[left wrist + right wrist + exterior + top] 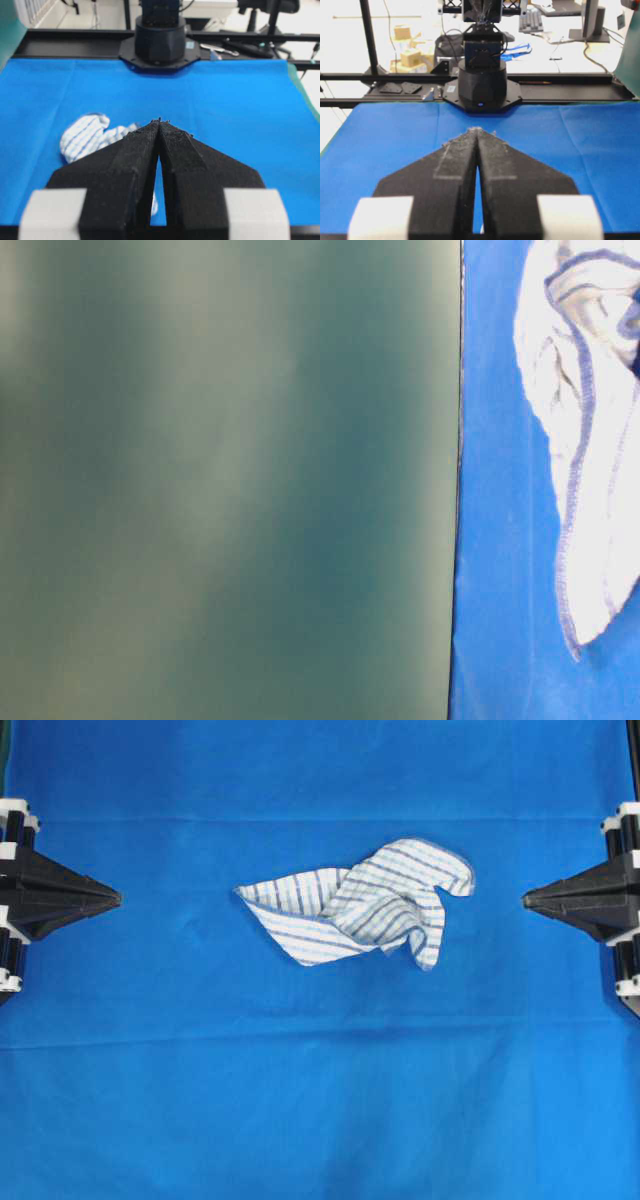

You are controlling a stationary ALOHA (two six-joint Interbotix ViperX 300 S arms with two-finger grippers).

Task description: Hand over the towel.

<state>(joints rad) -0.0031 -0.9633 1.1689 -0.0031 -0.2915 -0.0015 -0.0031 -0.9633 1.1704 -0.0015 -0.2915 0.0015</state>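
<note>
The towel [365,902], white with thin blue and grey stripes, lies crumpled in the middle of the blue cloth. It shows left of the left gripper's fingers in the left wrist view [87,136] and close up at the right edge of the table-level view [590,440]. My left gripper [118,898] rests at the left edge, shut with tips together and empty, pointing at the towel from well away. My right gripper [526,900] sits at the right edge, shut and empty, a short gap from the towel's right end. Tips meet in the left wrist view [159,121] and the right wrist view [476,129].
A large plain blue cloth [320,1100] covers the whole table. The opposite arm's black base [160,40] stands at the far table edge in the left wrist view, and the other base [481,85] in the right wrist view. A blurred green-grey panel [220,480] fills most of the table-level view.
</note>
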